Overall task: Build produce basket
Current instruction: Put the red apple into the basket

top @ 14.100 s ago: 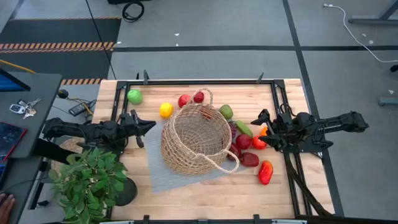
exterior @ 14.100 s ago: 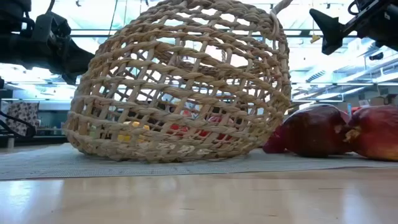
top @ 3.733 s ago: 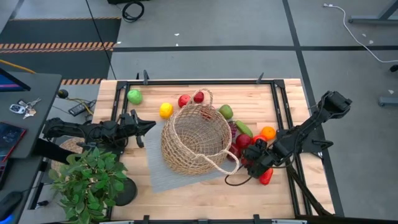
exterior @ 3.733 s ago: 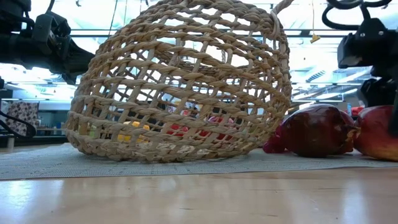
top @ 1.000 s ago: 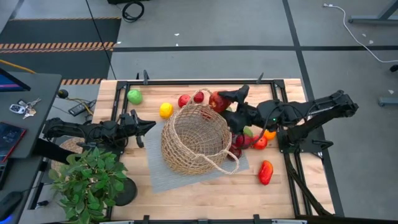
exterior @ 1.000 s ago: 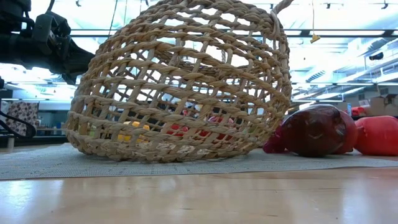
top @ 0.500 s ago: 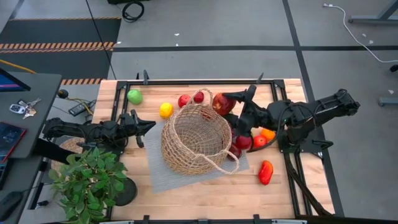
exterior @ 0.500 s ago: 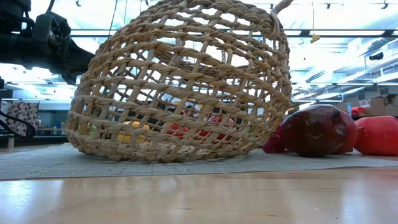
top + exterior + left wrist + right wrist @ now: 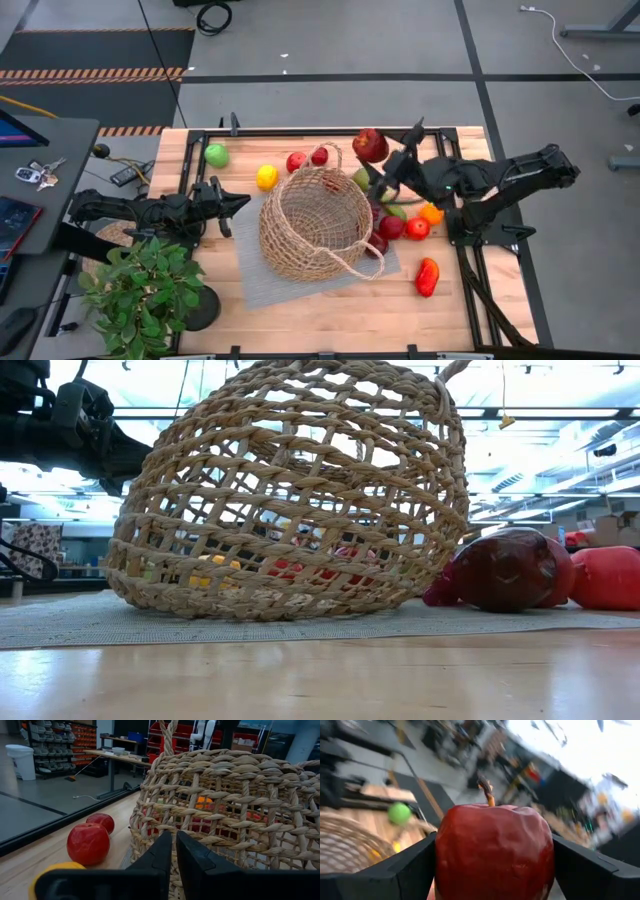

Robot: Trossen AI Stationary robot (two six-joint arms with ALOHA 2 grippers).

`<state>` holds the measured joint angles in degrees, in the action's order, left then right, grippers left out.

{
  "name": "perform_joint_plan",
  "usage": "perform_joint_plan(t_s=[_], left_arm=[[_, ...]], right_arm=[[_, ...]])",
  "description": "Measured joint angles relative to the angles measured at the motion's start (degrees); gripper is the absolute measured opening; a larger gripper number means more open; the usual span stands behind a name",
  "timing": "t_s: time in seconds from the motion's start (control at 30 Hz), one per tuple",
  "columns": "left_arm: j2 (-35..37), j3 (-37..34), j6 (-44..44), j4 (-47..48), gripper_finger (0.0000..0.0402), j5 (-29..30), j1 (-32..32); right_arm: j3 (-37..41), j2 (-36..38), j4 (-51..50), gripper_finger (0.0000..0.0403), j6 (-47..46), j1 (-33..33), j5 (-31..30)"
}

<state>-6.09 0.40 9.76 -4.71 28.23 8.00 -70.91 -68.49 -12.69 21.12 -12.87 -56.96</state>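
The tan wicker basket (image 9: 315, 222) sits on a grey mat (image 9: 255, 275) mid-table and fills the low view (image 9: 290, 500). My right gripper (image 9: 378, 152) is beyond the basket's far right rim, shut on a dark red apple (image 9: 370, 145). More produce lies around the basket: a green apple (image 9: 216, 154), a lemon (image 9: 267, 177), two red apples (image 9: 296, 161), a pear (image 9: 362, 179), an orange (image 9: 431, 213) and a red pepper (image 9: 427, 277). My left gripper (image 9: 238, 200) waits, shut, at the basket's left side (image 9: 210, 795). My right gripper pinches the red apple (image 9: 494, 852) by its two opposite sides, with one finger (image 9: 405, 870) on either flank. The fingers reach in from the table's right side. The apple is lifted clear of the table, and its stem (image 9: 489, 795) shows upright in the wrist view.
A leafy potted plant (image 9: 140, 295) stands at the near left corner. A black metal frame (image 9: 330, 130) runs along the table edges. Red fruit (image 9: 510, 570) lies to the right of the basket in the low view. Bare wood shows along the near edge (image 9: 330, 320).
My right gripper has carried the red apple from just over the basket's far right rim toward the table's far edge and a little to the right, turning as it went. It has stayed shut on the apple. The basket and the other produce have kept still.
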Motion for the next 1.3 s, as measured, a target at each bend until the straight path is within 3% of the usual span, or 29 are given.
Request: perform_joint_plan(t_s=[0.07, 0.2, 0.33, 0.57, 0.77, 0.93, 1.3], left_arm=[[0.0, 0.0, 0.0, 0.0, 0.0034, 0.0, 0.0], [0.0, 0.0, 0.0, 0.0, 0.0039, 0.0, 0.0], [0.0, 0.0, 0.0, 0.0, 0.0040, 0.0, 0.0], [0.0, 0.0, 0.0, 0.0, 0.0032, 0.0, 0.0], [0.0, 0.0, 0.0, 0.0, 0.0039, 0.0, 0.0], [0.0, 0.0, 0.0, 0.0, 0.0038, 0.0, 0.0], [0.0, 0.0, 0.0, 0.0, 0.0038, 0.0, 0.0]], right_arm=[[0.0, 0.0, -5.8, 0.0349, -7.6, 2.0, 1.5], [0.0, -0.1, -13.5, 0.0349, -20.4, 5.1, 11.5], [0.0, -0.2, -13.8, 0.0349, -28.5, 6.8, 22.2], [0.0, 0.0, -13.6, 0.0349, -39.3, 8.6, 31.8], [0.0, 0.4, -13.7, 0.0349, -48.4, 11.4, 45.3], [0.0, 0.4, -13.7, 0.0349, -51.0, 12.8, 49.5], [0.0, 0.2, -14.2, 0.0349, -51.0, 13.2, 49.6]])
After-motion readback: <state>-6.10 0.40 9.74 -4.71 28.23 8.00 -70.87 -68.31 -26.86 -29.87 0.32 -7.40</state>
